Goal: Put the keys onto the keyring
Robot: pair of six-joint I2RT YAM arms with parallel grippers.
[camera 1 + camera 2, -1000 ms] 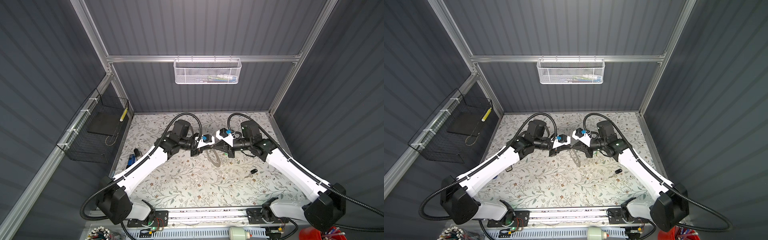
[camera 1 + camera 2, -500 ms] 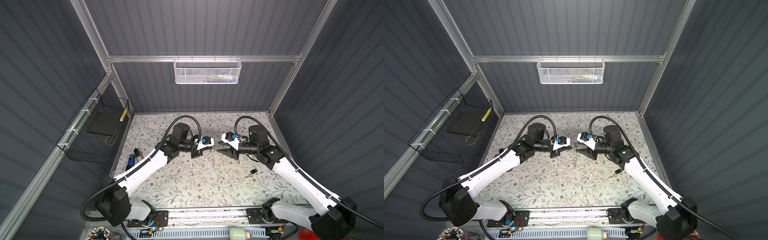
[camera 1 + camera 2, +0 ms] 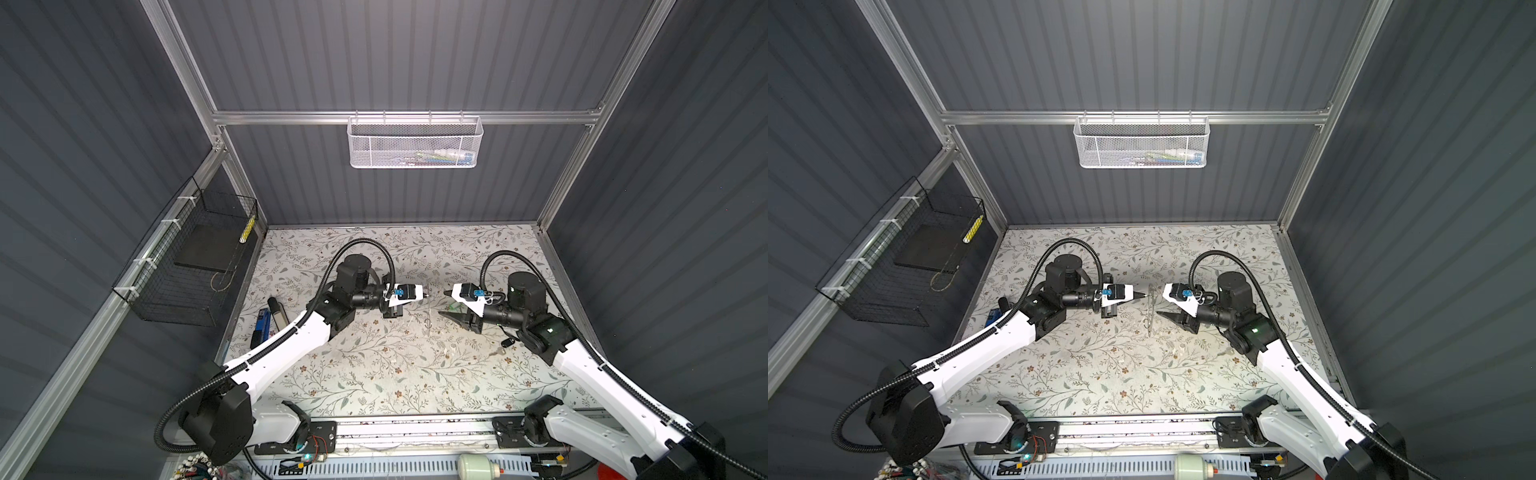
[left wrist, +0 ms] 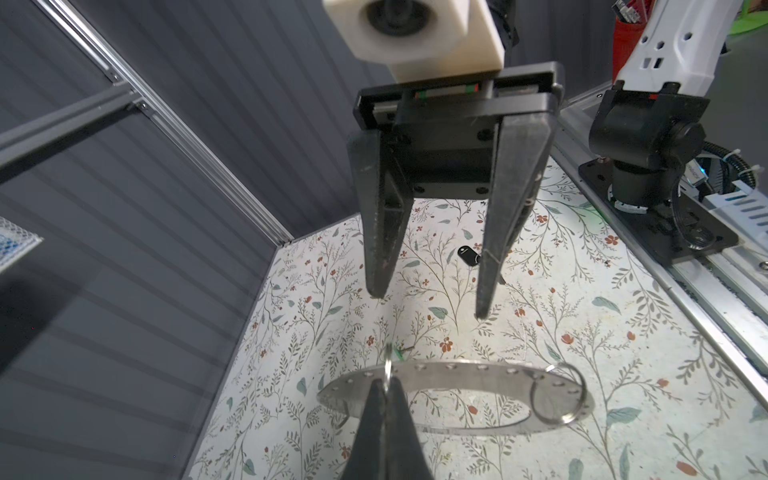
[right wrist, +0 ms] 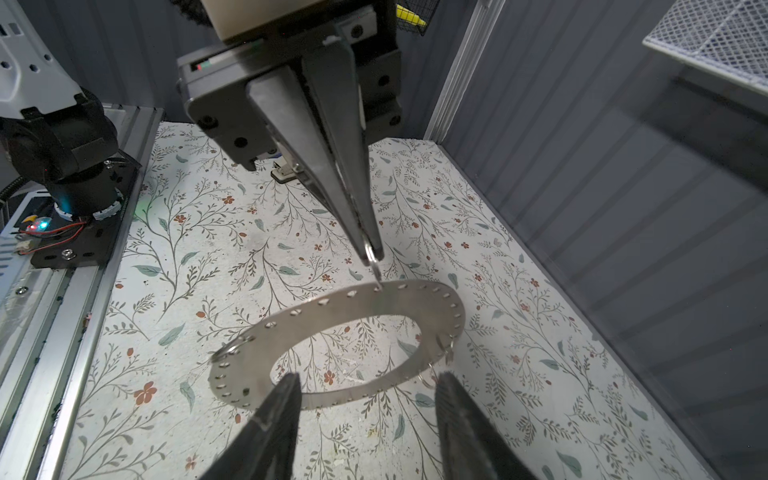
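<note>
- Clamped at its very tips, the left end effector (image 4: 384, 388) pinches a small wire loop (image 4: 387, 365) threaded through the rim of the keyring (image 4: 457, 371). The grey plate hangs from that loop in the air above the table (image 3: 374, 374), between the two arms.
- Facing it, the right end effector (image 4: 428, 305) has its jaws spread wide and grips nothing. It sits just beside the plate's opposite edge, not touching it as far as I can tell.
- The black-headed key (image 3: 508, 342) lies on the table near the right arm, well apart from the keyring and not yet on it. I cannot place the green tag with confidence.
- Risk: one thin wire, held only at the fingertips, carries the whole plate — a jolt could let it slide out and the plate drop.
- Risk: the plate pivots freely on that loop, so it may swing or twist, turning its rim away from a key brought in.
- Risk: the key is small and lies flat, so a grasp could skid it across the table.
- Change: a second ago both end effectors met nose to nose at the plate, the right one closed. It has since let go and drawn back, leaving the left to hold alone.
</note>
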